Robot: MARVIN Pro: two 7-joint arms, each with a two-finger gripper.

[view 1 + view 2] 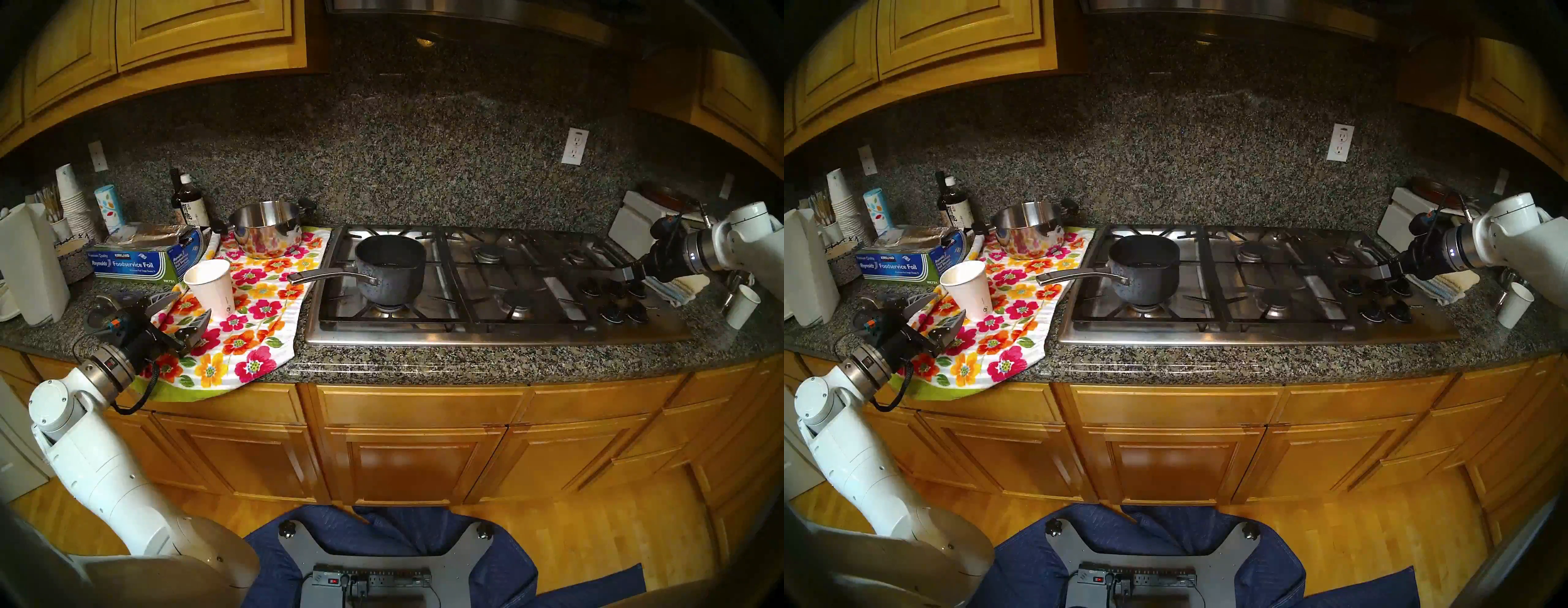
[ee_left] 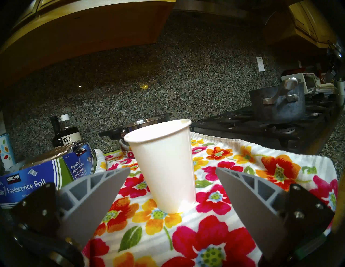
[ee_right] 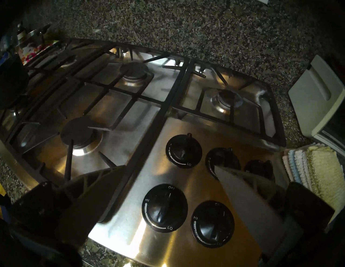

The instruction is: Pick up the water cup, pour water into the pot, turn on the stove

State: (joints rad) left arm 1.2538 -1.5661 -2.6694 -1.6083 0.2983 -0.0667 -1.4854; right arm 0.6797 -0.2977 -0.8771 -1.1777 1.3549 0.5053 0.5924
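The water cup (image 1: pixel 211 288) (image 1: pixel 969 291) (image 2: pixel 164 167) is a white paper cup standing upright on a floral towel, left of the stove. My left gripper (image 1: pixel 191 306) (image 1: pixel 950 305) (image 2: pixel 172 168) is open, low over the towel, with its fingertips just short of the cup on either side and not touching it. The pot (image 1: pixel 390 271) (image 1: pixel 1144 271) (image 2: pixel 278 104), dark and speckled, sits on the stove's front left burner with its long handle pointing left. The stove (image 1: pixel 488 333) (image 1: pixel 1250 333) (image 3: pixel 130 214) is stainless steel with black grates. My right gripper (image 1: pixel 628 271) (image 3: pixel 169 166) hangs open above the black knobs (image 3: pixel 165 205).
A shiny steel pot (image 1: pixel 265 229) stands on the towel (image 1: pixel 237 339) behind the cup. A foil box (image 1: pixel 140 259), bottles (image 1: pixel 189 204) and stacked cups (image 1: pixel 72 199) crowd the back left. A small white cup (image 1: pixel 742 305) and folded cloths (image 3: pixel 317 167) lie right of the stove.
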